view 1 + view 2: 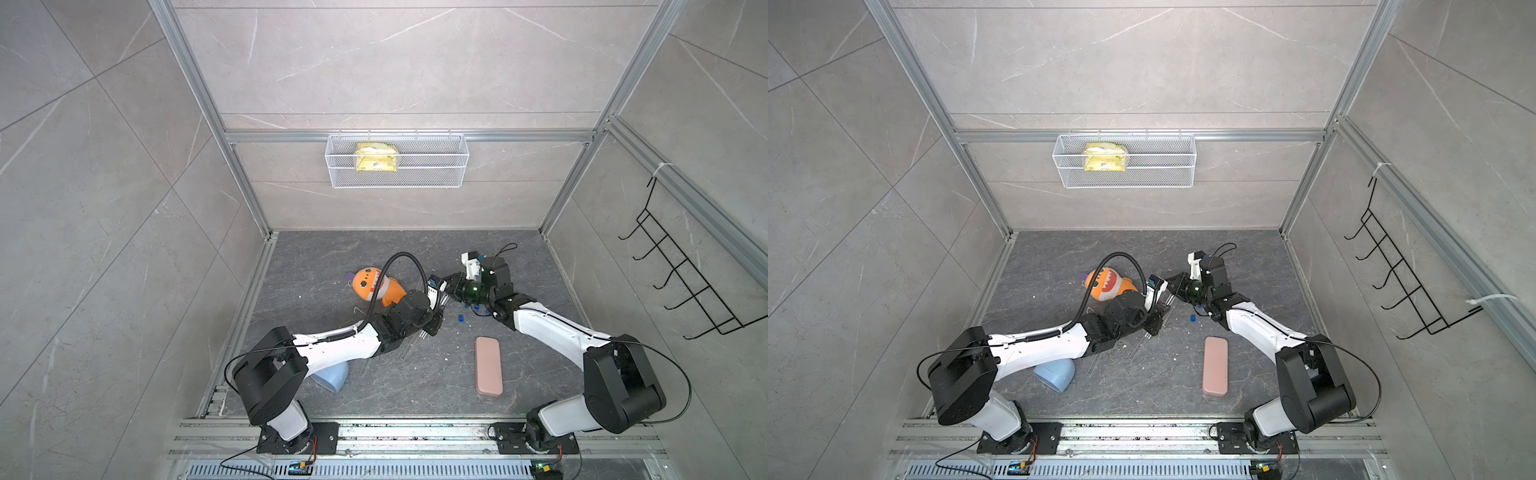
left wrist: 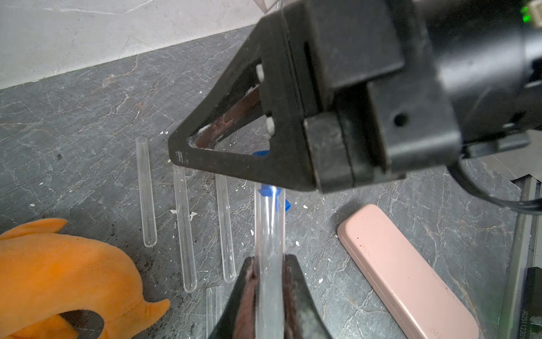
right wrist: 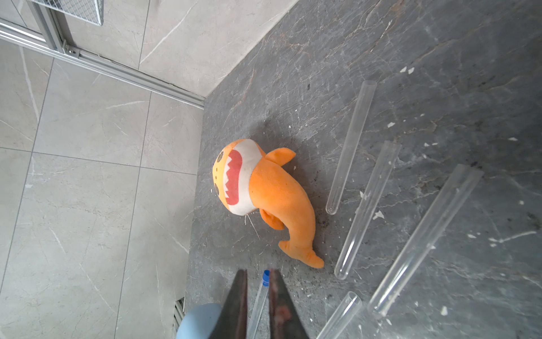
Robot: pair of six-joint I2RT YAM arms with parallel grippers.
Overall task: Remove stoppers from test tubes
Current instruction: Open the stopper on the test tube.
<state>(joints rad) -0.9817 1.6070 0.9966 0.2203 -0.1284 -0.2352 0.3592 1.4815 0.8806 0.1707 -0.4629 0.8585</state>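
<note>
My left gripper [image 2: 270,259] is shut on a clear test tube [image 2: 269,229], held above the floor. A blue stopper [image 2: 268,190] sits in its far end. My right gripper [image 3: 258,273] meets that end in both top views [image 1: 446,281] [image 1: 1173,281]. Its finger [image 2: 234,167] covers the stopper, and blue shows through the finger's opening. Several open tubes lie on the floor [image 2: 184,229] [image 3: 368,208]. One thin floor tube [image 3: 258,305] with a blue stopper [image 3: 265,277] shows through the gap between the right fingers. Loose stoppers [image 1: 460,318] lie under the right arm.
An orange shark plush [image 1: 374,286] lies behind the left gripper. A pink case [image 1: 489,365] lies front right, and a pale blue cup [image 1: 330,376] sits under the left arm. White crumbs dot the floor. A wire basket [image 1: 397,178] hangs on the back wall.
</note>
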